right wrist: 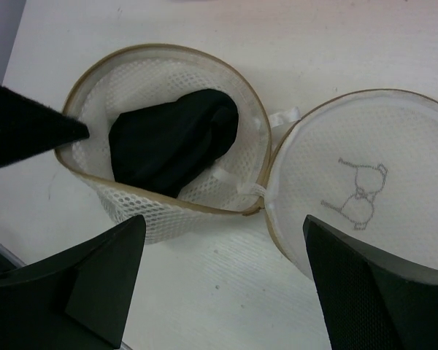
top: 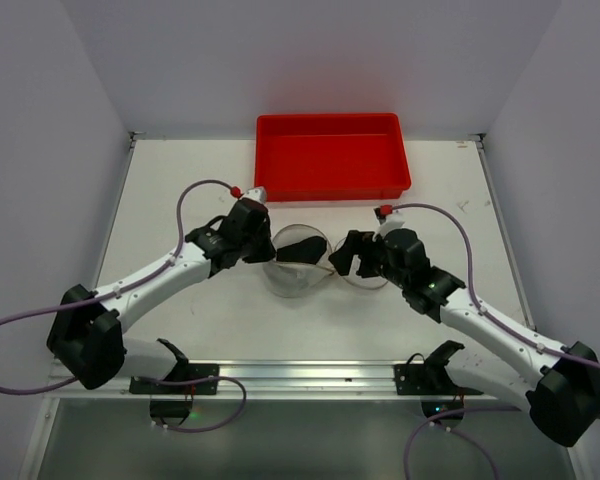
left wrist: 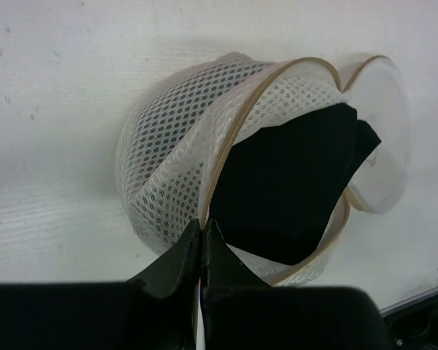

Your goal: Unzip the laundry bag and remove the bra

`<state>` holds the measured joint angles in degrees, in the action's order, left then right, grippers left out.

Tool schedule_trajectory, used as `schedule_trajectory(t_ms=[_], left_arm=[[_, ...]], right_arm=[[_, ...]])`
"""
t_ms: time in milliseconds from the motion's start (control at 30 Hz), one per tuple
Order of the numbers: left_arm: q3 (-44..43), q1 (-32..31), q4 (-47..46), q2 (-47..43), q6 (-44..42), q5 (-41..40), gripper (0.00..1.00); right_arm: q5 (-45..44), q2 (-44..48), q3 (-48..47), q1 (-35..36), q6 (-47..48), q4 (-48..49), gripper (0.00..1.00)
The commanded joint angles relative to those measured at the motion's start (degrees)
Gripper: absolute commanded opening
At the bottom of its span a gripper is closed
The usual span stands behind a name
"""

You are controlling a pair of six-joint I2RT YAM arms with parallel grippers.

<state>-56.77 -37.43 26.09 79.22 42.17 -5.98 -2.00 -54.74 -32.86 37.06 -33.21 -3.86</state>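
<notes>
The laundry bag (top: pixel 292 275) is a round white mesh case lying open on the table. Its lid (right wrist: pixel 365 146), with the bra icon, is flipped to the right. The black bra (right wrist: pixel 171 142) is bunched inside the open half, also seen in the left wrist view (left wrist: pixel 292 182) and from above (top: pixel 300 247). My left gripper (left wrist: pixel 203 230) is shut on the bag's tan zipper rim at its left edge; one of its fingers (right wrist: pixel 22 124) shows in the right wrist view. My right gripper (right wrist: pixel 223 248) is open and empty, above the table between the bag's near wall and the lid.
A red rectangular tray (top: pixel 332 155) stands at the back of the table, just beyond the bag. The table's metal rail (top: pixel 310 375) runs along the near edge between the arm bases.
</notes>
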Motion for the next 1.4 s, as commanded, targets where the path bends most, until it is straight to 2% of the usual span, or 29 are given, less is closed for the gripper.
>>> schedule_trajectory(t_ms=[0,233,533,700,1100,1167,1233,1267,1333,1367], left_arm=[[3.9,-1.3,-1.3,-5.2,-0.9,-0.3,0.00],[10.6,-1.7,-3.3,-11.4,1.0,-0.4,0.00],[12.8,-1.8,-5.6,-12.2,1.1,0.4,0.00],[13.0,-1.8,-6.9,-11.8,1.3,1.6,0.00],[13.0,-1.8,-7.2,-11.9,1.2,1.3,0.00],[13.1,-1.8,-7.2,-12.0,1.0,1.4,0.00],[13.2,-1.8,-7.2,-11.9,1.0,1.3,0.00],[13.1,-1.8,-7.1,-12.0,1.0,1.3,0.00],[13.2,-1.8,-7.1,-12.0,0.9,1.1,0.00],[13.1,-1.8,-6.8,-12.0,0.9,0.9,0.00]], right_arm=[[3.0,-4.5,-4.9,0.0,1.3,5.8,0.90],[7.9,-14.2,-7.7,0.2,-2.2,10.5,0.90],[11.1,-24.1,-12.9,2.7,-2.6,12.9,0.84],[12.1,-29.1,-15.9,4.6,-3.6,12.6,0.78],[5.4,-33.7,-18.8,7.0,-7.0,7.0,0.65],[6.0,-34.1,-19.0,7.0,-7.0,7.4,0.58],[6.3,-34.3,-19.3,7.1,-6.4,8.0,0.47],[6.6,-34.1,-19.4,7.2,-6.3,8.2,0.30],[6.8,-33.2,-19.7,7.5,-5.3,8.6,0.13],[7.1,-32.5,-19.7,7.6,-4.9,8.5,0.00]])
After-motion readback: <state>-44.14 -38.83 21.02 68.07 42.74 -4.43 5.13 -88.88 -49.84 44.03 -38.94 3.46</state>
